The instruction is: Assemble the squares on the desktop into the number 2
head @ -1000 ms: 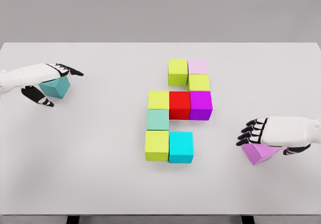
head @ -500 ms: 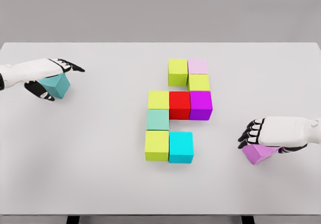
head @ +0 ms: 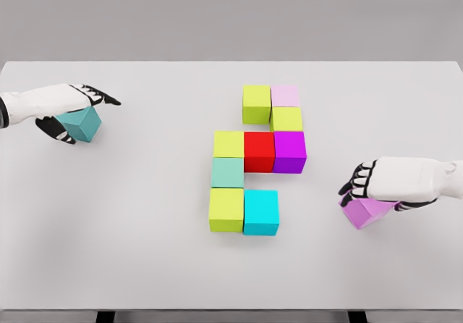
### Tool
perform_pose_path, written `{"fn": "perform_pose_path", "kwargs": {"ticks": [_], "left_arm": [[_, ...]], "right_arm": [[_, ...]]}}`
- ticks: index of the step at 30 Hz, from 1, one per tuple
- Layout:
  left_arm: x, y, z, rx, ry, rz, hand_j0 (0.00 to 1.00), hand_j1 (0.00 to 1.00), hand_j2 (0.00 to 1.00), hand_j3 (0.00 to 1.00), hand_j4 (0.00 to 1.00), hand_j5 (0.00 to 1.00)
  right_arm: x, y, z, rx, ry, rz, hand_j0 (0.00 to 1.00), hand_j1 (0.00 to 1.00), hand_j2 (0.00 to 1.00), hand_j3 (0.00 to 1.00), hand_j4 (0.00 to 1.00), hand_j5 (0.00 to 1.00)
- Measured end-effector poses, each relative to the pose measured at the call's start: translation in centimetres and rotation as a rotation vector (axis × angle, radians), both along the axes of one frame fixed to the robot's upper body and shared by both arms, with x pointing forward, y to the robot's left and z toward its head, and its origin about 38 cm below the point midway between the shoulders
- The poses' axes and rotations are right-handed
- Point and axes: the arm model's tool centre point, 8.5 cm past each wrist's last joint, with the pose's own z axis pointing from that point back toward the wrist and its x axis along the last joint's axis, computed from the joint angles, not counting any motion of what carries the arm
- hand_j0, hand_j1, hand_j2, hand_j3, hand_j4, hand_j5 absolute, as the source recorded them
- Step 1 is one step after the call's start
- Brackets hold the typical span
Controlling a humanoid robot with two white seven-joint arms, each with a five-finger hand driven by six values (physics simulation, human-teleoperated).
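Right hand (head: 376, 185) curled over violet cube (head: 364, 212), well right of cyan cube (head: 261, 211) on bench (head: 145, 229). Left hand (head: 69, 106) open around teal cube (head: 79, 124), far left of cyan cube. Step, judged: bringing last pieces. Figure lacks bottom-right square; next: slide violet cube flush against cyan cube's right face.

Simulated test bench, not lived-in room. Plain white table (head: 130, 258) filling most of view, flat grey backdrop sitting behind it, no texture or clutter showing. Dark table legs (head: 105, 316) peeking out at bottom edge. Surfaces rendering smooth and evenly lit, shadows falling soft. Brightly coloured cubes (head: 260, 151) lying grouped mid-table like lab props. White robot arms with black-jointed fingers (head: 354, 188) reaching in from both sides, pointing to robotics simulation setup.
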Motion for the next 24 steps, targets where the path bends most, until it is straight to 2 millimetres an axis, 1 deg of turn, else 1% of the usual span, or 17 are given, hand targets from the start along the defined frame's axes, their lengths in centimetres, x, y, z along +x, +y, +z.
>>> {"fn": "perform_pose_path", "kwargs": {"ticks": [3, 9, 15, 18, 19, 24], "left_arm": [[0.4, -0.1, -0.4, 0.016, 0.001, 0.003, 1.0, 1.0, 1.0, 1.0, 1.0, 1.0], [1.2, 0.3, -0.5, 0.035, -0.003, 0.027, 1.0, 1.0, 1.0, 1.0, 1.0, 1.0], [1.3, 0.6, -0.8, 0.057, -0.001, 0.035, 1.0, 1.0, 1.0, 1.0, 1.0, 1.0], [1.3, 0.9, -0.9, 0.069, 0.0, 0.039, 1.0, 1.0, 1.0, 1.0, 1.0, 1.0], [1.3, 0.9, -1.0, 0.071, 0.0, 0.04, 1.0, 1.0, 1.0, 1.0, 1.0, 1.0], [1.4, 1.1, -1.1, 0.087, 0.001, 0.042, 1.0, 1.0, 1.0, 1.0, 1.0, 1.0]], "right_arm": [[0.2, 0.7, 0.0, 0.023, 0.003, 0.009, 0.79, 0.79, 0.79, 0.79, 0.79, 0.79], [0.4, 1.8, 0.0, 0.059, 0.007, 0.025, 0.78, 0.78, 0.78, 0.78, 0.78, 0.78], [0.7, 3.4, -0.4, 0.094, 0.015, 0.054, 0.78, 0.78, 0.78, 0.78, 0.78, 0.78], [1.0, 4.1, 0.0, 0.113, 0.007, 0.067, 0.78, 0.78, 0.78, 0.78, 0.78, 0.78], [1.2, 4.3, 0.3, 0.119, 0.001, 0.071, 0.78, 0.78, 0.78, 0.78, 0.78, 0.78], [1.2, 4.9, 0.3, 0.141, 0.012, 0.077, 0.78, 0.78, 0.78, 0.78, 0.78, 0.78]]}}
